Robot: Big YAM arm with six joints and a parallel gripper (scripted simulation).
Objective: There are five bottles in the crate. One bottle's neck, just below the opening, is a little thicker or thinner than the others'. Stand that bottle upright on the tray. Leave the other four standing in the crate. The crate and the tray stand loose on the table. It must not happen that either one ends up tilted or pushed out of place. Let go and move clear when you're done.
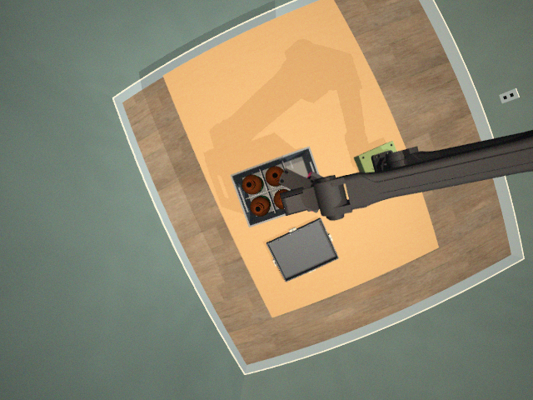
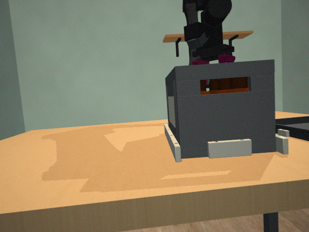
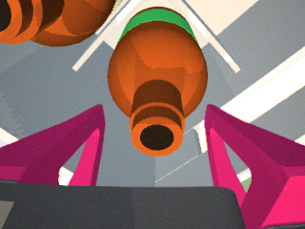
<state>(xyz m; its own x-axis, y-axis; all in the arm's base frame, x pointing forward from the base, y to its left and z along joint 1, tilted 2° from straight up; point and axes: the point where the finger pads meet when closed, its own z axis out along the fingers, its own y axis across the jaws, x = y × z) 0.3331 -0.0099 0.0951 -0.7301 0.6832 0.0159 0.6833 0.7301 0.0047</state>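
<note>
Wrist view: gripper [image 1: 311, 174] [image 2: 214, 61] [image 3: 154, 114] wide, 1 bottle's neck [image 3: 156, 114] between its apart fingers.

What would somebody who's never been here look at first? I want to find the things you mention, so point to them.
Probably the big dark arm [image 1: 424, 161] [image 2: 212, 30] reaching over the grey crate [image 1: 241, 200] [image 2: 225, 120]. Next, the bright pink fingers [image 2: 226, 58], one on each side of an orange-brown bottle's [image 3: 157, 62] neck without touching it. Then the flat grey tray [image 1: 301, 249] [image 2: 294, 130] beside the crate, with no bottle on it.

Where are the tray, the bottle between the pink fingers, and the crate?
tray [image 1: 301, 249]: top view, flat bottom
bottle [image 3: 157, 62]: wrist view, rounded shoulder
crate [image 2: 224, 120]: exterior view, side wall
</note>
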